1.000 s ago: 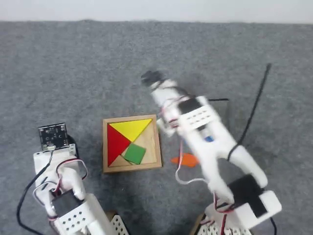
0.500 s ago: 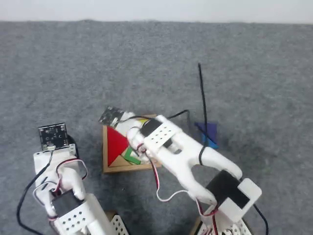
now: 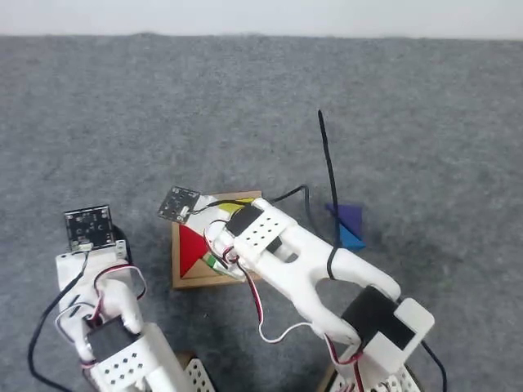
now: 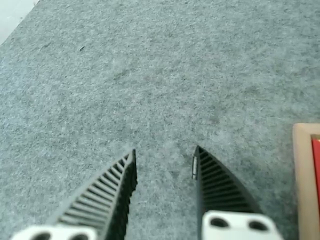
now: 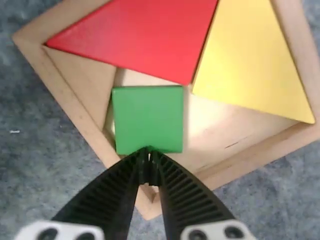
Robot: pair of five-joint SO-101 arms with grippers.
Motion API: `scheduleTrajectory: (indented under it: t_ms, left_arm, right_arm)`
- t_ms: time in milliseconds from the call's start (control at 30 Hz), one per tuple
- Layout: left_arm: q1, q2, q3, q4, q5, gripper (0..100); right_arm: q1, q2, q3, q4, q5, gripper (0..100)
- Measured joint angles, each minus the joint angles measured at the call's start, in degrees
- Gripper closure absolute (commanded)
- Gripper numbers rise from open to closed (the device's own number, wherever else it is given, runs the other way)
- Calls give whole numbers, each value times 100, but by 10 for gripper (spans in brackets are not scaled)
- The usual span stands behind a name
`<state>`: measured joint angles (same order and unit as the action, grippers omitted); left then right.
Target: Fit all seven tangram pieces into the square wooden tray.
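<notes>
the tray is pale wood with a raised rim, one corner towards the right wrist camera. in it, from that corner outward, lie a green square, then a red triangle and a yellow triangle side by side. bare wood shows around the square. the right gripper hangs over the near corner with its black ribbed fingers pressed together, and nothing can be seen between them. their tips meet at the middle of the square's near edge. i cannot tell whether they touch it.

the left gripper is parted over the grey mat and holds nothing, with the tray's rim off to one side.

in the high view, a blue piece and a purple piece lie touching on the mat beyond the right arm, apart from the tray.
</notes>
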<state>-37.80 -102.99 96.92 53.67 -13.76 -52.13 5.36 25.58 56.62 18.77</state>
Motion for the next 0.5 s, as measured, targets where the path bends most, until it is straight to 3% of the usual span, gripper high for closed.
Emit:
scheduleTrajectory:
  t_ms: [200, 500]
  left_arm:
    - [35, 0, 0, 0, 0, 823]
    - [97, 0, 0, 0, 0, 823]
  right_arm:
    - [-255, 0, 0, -255, -9, 986]
    - [-255, 0, -18, -774, -607, 989]
